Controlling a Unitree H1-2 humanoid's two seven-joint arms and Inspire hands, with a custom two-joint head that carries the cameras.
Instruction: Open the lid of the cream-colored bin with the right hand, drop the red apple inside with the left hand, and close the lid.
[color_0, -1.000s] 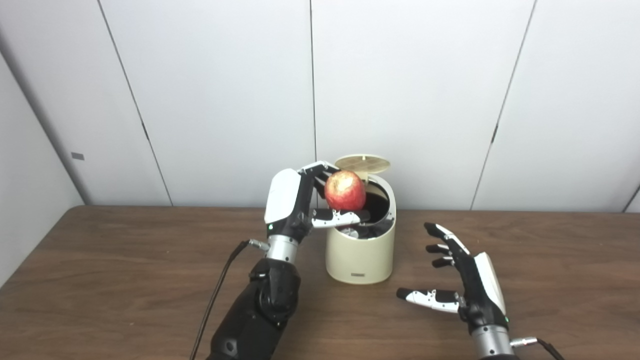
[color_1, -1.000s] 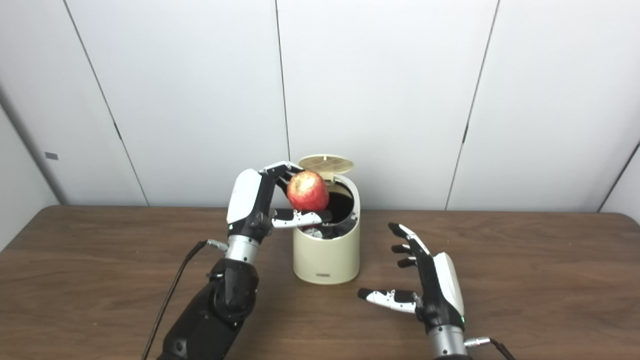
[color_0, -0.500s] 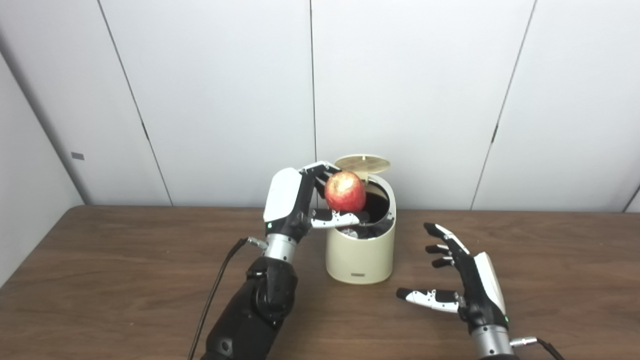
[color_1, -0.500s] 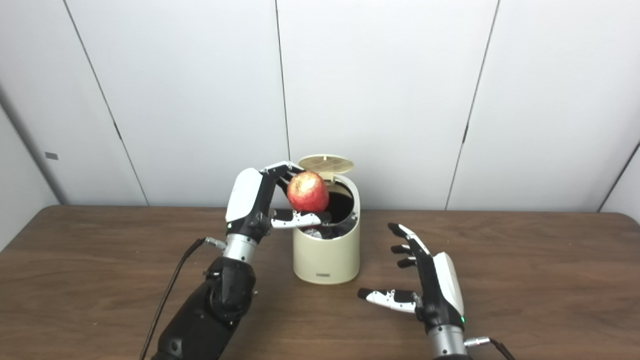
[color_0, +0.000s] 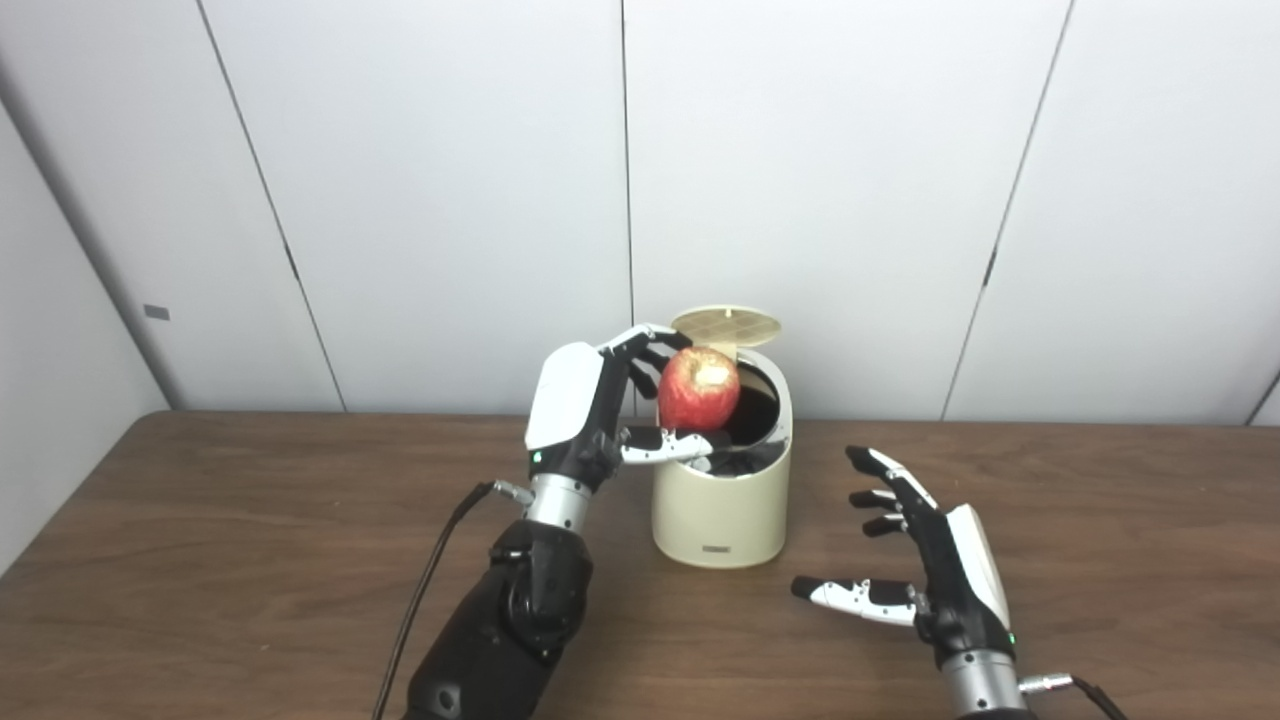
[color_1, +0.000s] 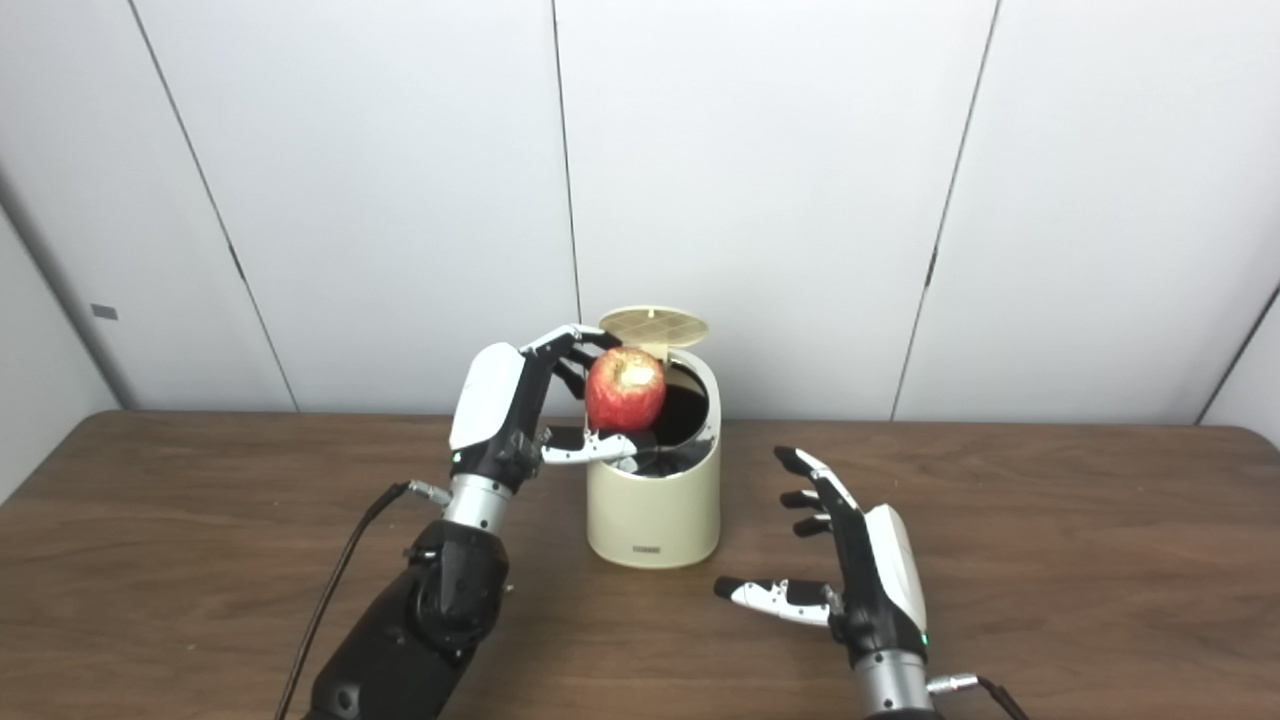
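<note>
Left eye view: the left hand holds the red apple over the open mouth of the cream-colored bin, apple upright with its pale top tilted rightward. The lid stands raised behind. The right hand hovers part open, empty, above the table.

Lab: bare white panels, worktable
</note>
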